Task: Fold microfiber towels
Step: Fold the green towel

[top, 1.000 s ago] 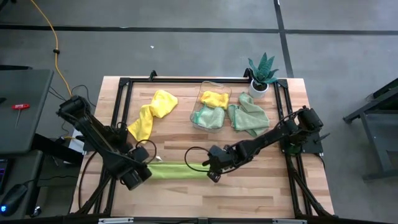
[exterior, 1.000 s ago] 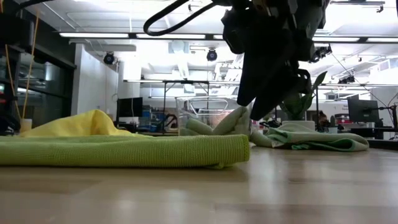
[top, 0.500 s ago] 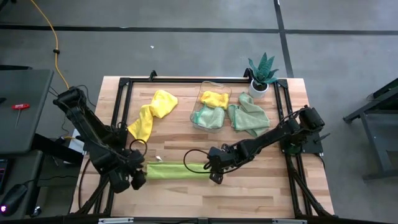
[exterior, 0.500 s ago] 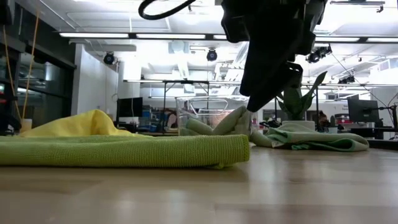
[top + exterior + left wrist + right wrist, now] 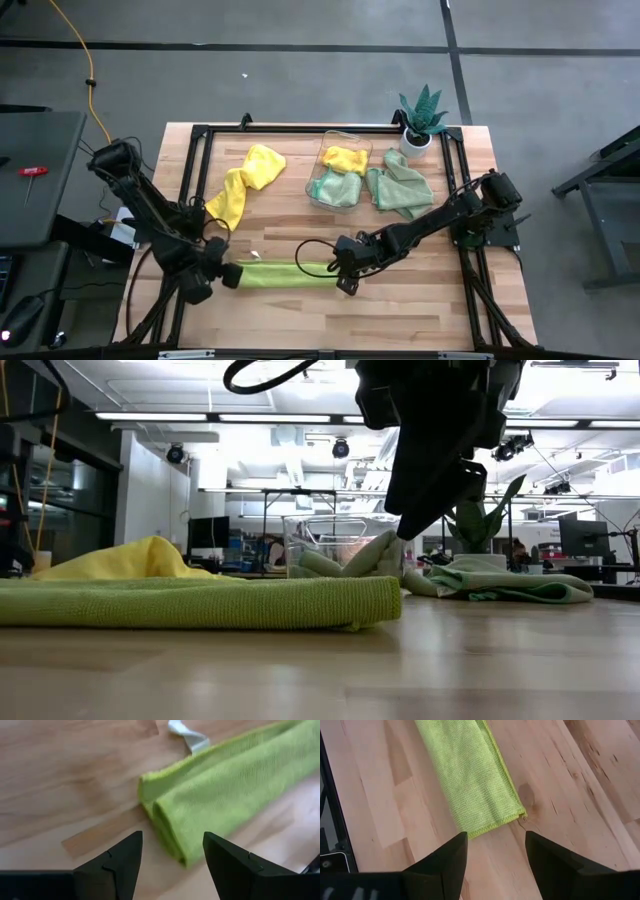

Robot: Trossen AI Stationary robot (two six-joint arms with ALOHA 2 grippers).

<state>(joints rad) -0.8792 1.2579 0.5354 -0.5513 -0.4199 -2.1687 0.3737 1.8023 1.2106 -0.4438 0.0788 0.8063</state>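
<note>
Tabletop [image 5: 300, 305]: pale wood planks inside a black frame, carrying all the cloths, the bin and the plant.
Left arm [image 5: 150, 215]: reaches in from the tabletop's left edge to the near left part.
Right arm [image 5: 440, 215]: stretches from the right edge toward the near middle.
Lime towel [image 5: 285, 274]: folded into a long narrow strip, lying flat on the near part of the tabletop between the two grippers; in the low view [image 5: 200, 603] it lies as a flat layered band.
Yellow towel [image 5: 243, 183]: crumpled loose on the left half, well apart from the strip.
Mint towel [image 5: 400, 185]: bunched just right of the bin, near the plant.
Bin [image 5: 340, 170]: clear plastic, holding a yellow cloth and a mint cloth.
Plant [image 5: 422, 115]: spiky green, in a white pot at the far right corner.
Left gripper [image 5: 171, 852]: just off the strip's left end, fingers apart and holding nothing, the folded end lying ahead between them.
Right gripper [image 5: 496, 851]: above the strip's right end, fingers apart and empty, the towel's edge just beyond them.
</note>
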